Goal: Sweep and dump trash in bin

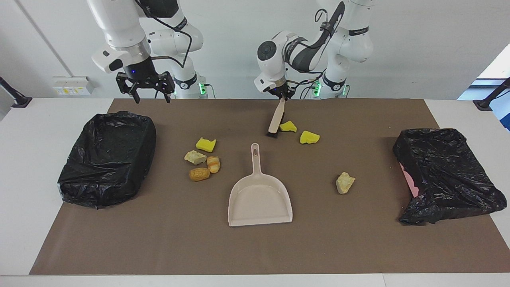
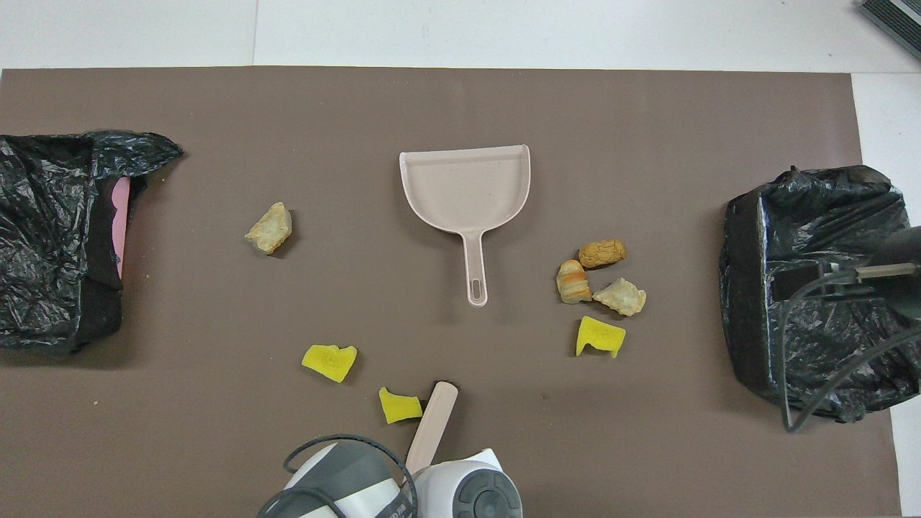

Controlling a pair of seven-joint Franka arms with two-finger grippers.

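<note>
left gripper (image 1: 281, 97) clamped on the brush (image 1: 276, 119), bristles beside the nearest yellow sponge piece (image 1: 288, 126); dustpan (image 1: 259, 197) lies farther out; right gripper (image 1: 146, 88) waits, fingers apart.

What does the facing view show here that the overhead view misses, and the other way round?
Facing view only: the left gripper shut on the brush handle, and the right gripper open in the air near the bin at its end of the table.
Overhead view only: hardly any gap between the brush head and the nearest yellow sponge piece.
Both: the dustpan, seven trash pieces, two black-bagged bins.
</note>
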